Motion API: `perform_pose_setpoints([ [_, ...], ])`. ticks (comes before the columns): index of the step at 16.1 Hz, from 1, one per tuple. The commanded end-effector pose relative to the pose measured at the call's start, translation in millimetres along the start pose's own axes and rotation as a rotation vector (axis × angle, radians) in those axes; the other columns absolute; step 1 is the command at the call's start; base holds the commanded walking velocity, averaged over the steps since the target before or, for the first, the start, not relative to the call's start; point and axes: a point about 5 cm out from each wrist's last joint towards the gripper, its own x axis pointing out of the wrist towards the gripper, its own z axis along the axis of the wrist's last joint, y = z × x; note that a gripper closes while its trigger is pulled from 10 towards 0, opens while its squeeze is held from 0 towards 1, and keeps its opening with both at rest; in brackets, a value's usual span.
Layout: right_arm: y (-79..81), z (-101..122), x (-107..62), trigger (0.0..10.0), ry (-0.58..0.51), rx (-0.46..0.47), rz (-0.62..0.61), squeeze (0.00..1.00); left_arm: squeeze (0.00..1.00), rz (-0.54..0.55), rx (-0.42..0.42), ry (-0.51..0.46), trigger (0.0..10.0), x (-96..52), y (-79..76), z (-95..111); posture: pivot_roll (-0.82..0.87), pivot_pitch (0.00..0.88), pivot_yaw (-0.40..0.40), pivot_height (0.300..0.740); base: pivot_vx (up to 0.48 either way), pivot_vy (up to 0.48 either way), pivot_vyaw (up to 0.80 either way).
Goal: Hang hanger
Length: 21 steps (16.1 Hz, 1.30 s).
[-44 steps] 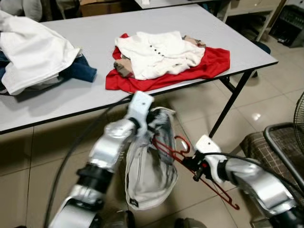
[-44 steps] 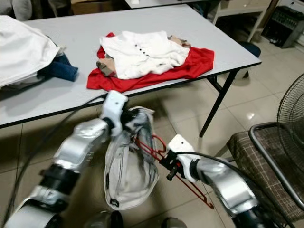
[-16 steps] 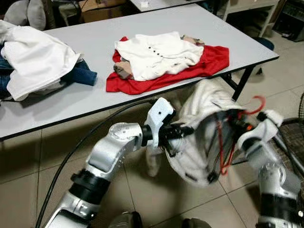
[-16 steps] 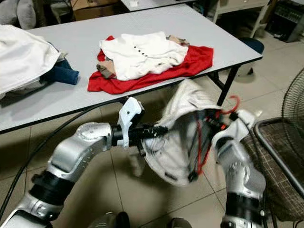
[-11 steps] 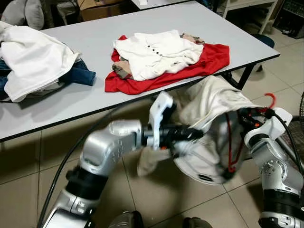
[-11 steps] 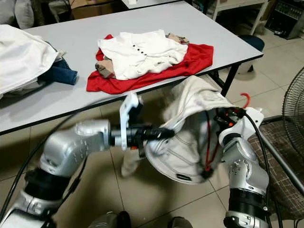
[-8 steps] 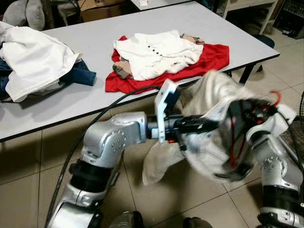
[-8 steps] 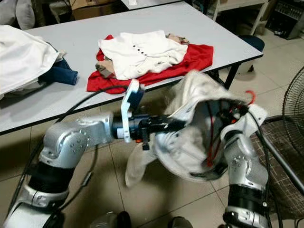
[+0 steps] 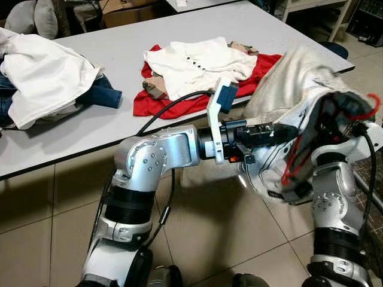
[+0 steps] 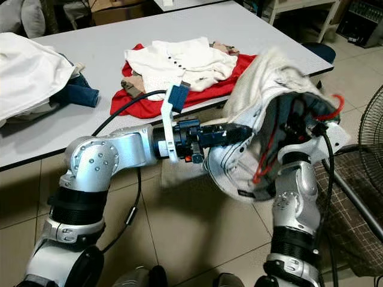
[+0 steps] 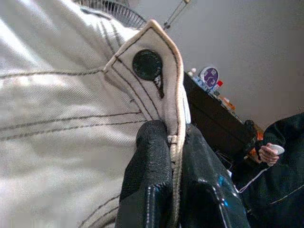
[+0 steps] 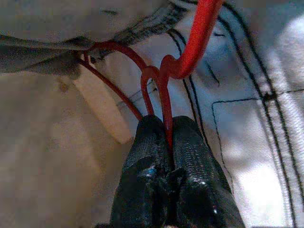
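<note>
At right of the frame, the right gripper (image 12: pixel 166 142) had its jaws clamped on the red hanger (image 9: pixel 365 110) at its neck, inside the pale garment (image 9: pixel 293 84). The left gripper (image 11: pixel 173 142) pinched the garment's hem beside a button — a tug could probably pull the cloth off the hanger.

Red hanger (image 9: pixel 299 161) mostly hidden inside pale garment (image 9: pixel 287 89); right claw (image 12: pixel 166 137) buried in cloth.
</note>
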Motion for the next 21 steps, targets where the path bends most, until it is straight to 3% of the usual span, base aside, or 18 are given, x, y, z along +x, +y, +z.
perform_pose_setpoints([
  [1, 12.2, 11, 6.4, 10.0, -0.097, 0.020, 0.046, 0.00, 0.00, 0.004, 0.005, 0.043, 0.0, 6.7, -2.8, -1, -0.16, 0.090, 0.100, 0.740, 0.000, 0.000, 0.00],
  [4, 20.0, 14, 10.2, 10.0, -0.165, 0.024, 0.081, 0.00, 0.00, 0.070, -0.039, 0.083, 0.0, 8.8, 4.1, -5, -0.16, 0.090, 0.100, 0.740, 0.000, 0.000, 0.00],
  [5, 29.5, 20, 15.3, 10.0, -0.208, 0.086, 0.110, 0.00, 0.00, 0.159, -0.005, 0.151, 0.0, 7.7, 13.9, -15, -0.14, 0.091, 0.090, 0.740, 0.000, 0.000, 0.00],
  [7, 31.7, 24, 18.7, 10.0, -0.235, 0.071, 0.116, 0.00, 0.00, 0.149, -0.020, 0.147, 0.0, 7.9, 12.0, -14, -0.14, 0.090, 0.089, 0.740, 0.000, 0.000, 0.00],
  [8, 31.2, 22, 20.9, 10.0, -0.218, 0.065, 0.112, 0.00, 0.00, 0.162, 0.005, 0.153, 0.0, 6.5, 12.9, -12, -0.14, 0.090, 0.089, 0.740, 0.000, 0.000, 0.00],
  [10, 32.2, 15, 29.0, 10.0, -0.096, 0.290, 0.056, 0.00, 0.00, 0.373, 0.175, 0.181, 0.0, -4.6, 41.1, -12, -0.14, 0.080, 0.079, 0.740, 0.000, 0.000, 0.00],
  [12, 32.8, 7, 29.2, 10.0, 0.008, 0.318, 0.042, 0.00, 0.00, 0.457, 0.262, 0.158, 0.0, -11.4, 51.5, -3, -0.15, 0.074, 0.078, 0.740, 0.000, 0.000, 0.00],
  [13, 33.2, 1, 25.6, 10.0, 0.082, 0.144, 0.083, 0.00, 0.00, 0.493, 0.290, 0.089, 0.0, -15.8, 53.5, 10, -0.15, 0.074, 0.078, 0.740, 0.000, 0.000, 0.00],
  [14, 33.7, -8, 18.1, 10.0, 0.156, -0.143, 0.167, 0.00, 0.00, 0.491, 0.278, 0.016, 0.0, -19.6, 49.9, 23, -0.15, 0.067, 0.077, 0.740, 0.000, 0.000, 0.00],
  [15, 31.3, -19, 7.0, 10.0, 0.238, -0.331, 0.233, 0.00, 0.00, 0.482, 0.267, -0.046, 0.0, -22.3, 45.3, 33, -0.16, 0.058, 0.072, 0.740, 0.000, 0.000, 0.00],
  [16, 30.2, -22, 3.4, 10.0, 0.265, -0.363, 0.248, 0.00, 0.00, 0.479, 0.264, -0.064, 0.0, -22.9, 44.0, 35, -0.16, 0.054, 0.069, 0.740, 0.000, 0.000, 0.00],
  [17, 22.6, -36, -23.2, 10.0, 0.417, -0.488, 0.313, 0.00, 0.00, 0.422, 0.247, -0.151, 0.0, -18.5, 32.0, 49, -0.16, 0.046, 0.061, 0.740, 0.000, 0.000, 0.00],
  [18, 21.9, -38, -32.6, 10.0, 0.440, -0.513, 0.330, 0.00, 0.00, 0.388, 0.237, -0.163, 0.0, -16.1, 26.1, 51, -0.16, 0.044, 0.059, 0.740, 0.000, 0.000, 0.00],
  [20, 23.1, -34, -64.2, 10.0, 0.487, -0.589, 0.398, 0.00, 0.00, 0.281, 0.221, -0.132, 0.0, -13.1, 6.8, 46, -0.16, 0.038, 0.061, 0.740, 0.000, 0.000, 0.00],
  [21, 23.7, -27, -80.3, 10.0, 0.486, -0.612, 0.436, 0.00, 0.00, 0.241, 0.239, -0.042, 0.0, -18.3, -1.2, 33, -0.16, 0.042, 0.069, 0.740, 0.000, 0.000, 0.00],
])
